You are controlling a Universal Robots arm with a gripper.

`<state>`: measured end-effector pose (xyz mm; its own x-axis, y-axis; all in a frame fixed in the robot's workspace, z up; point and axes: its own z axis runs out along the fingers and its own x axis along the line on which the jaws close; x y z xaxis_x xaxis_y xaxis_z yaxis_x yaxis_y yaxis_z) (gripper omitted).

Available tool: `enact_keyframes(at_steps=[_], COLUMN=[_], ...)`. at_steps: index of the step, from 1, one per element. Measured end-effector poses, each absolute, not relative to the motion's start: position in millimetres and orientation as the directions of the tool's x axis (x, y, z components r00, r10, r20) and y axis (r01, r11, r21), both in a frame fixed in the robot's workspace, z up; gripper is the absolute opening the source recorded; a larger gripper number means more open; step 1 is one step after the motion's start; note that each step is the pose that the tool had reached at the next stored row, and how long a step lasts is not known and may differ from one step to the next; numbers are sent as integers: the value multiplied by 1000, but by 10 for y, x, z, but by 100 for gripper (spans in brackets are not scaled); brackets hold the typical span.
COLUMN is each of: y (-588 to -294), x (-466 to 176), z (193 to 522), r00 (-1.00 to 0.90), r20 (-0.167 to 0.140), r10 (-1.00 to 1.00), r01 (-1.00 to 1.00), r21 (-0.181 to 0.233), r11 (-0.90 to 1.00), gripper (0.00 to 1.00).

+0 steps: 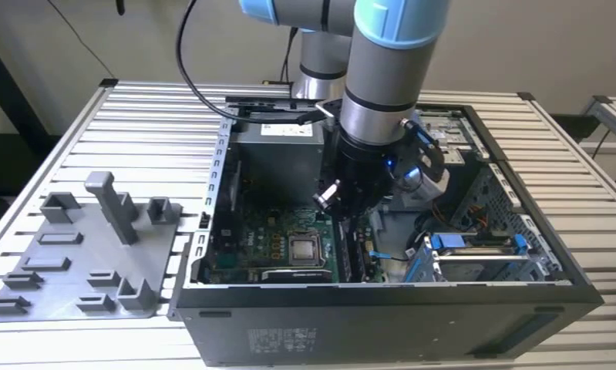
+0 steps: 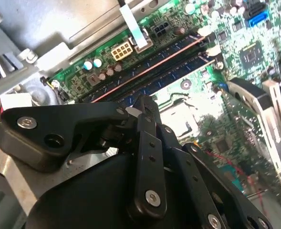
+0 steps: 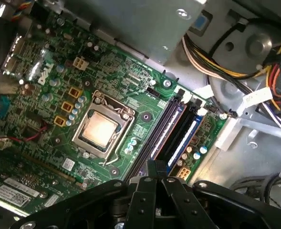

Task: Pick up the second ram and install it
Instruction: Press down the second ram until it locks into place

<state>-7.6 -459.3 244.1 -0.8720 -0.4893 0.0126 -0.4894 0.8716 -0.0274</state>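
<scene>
My gripper [image 1: 328, 204] hangs inside the open computer case [image 1: 390, 297], low over the motherboard's memory slots [image 3: 181, 136]. In both wrist views its black fingers are shut together, with nothing visible between them, and the tips [image 2: 147, 101] [image 3: 155, 168] hover over one end of the slot bank. A thin ram [image 2: 150, 69] [image 3: 163, 133] stands on edge in one slot, its top edge showing as a pinkish line. I cannot tell whether this is the second ram, or whether the fingertips touch it.
The grey holder plate [image 1: 71, 266] with upright posts lies outside the case at the exterior view's left. The filled processor socket [image 3: 99, 129] sits beside the slots. Bundled power cables [image 3: 212, 52] and a drive cage with blue tabs [image 1: 462, 243] crowd the other side.
</scene>
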Motion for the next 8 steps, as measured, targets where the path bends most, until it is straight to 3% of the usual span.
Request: enact_keyframes(at_steps=[8], y=[-4593], x=[-81], z=[2431], r00=[-804], r20=[12], r10=[-594], r01=[-594], r21=[-28], r11=[804], gripper=[11])
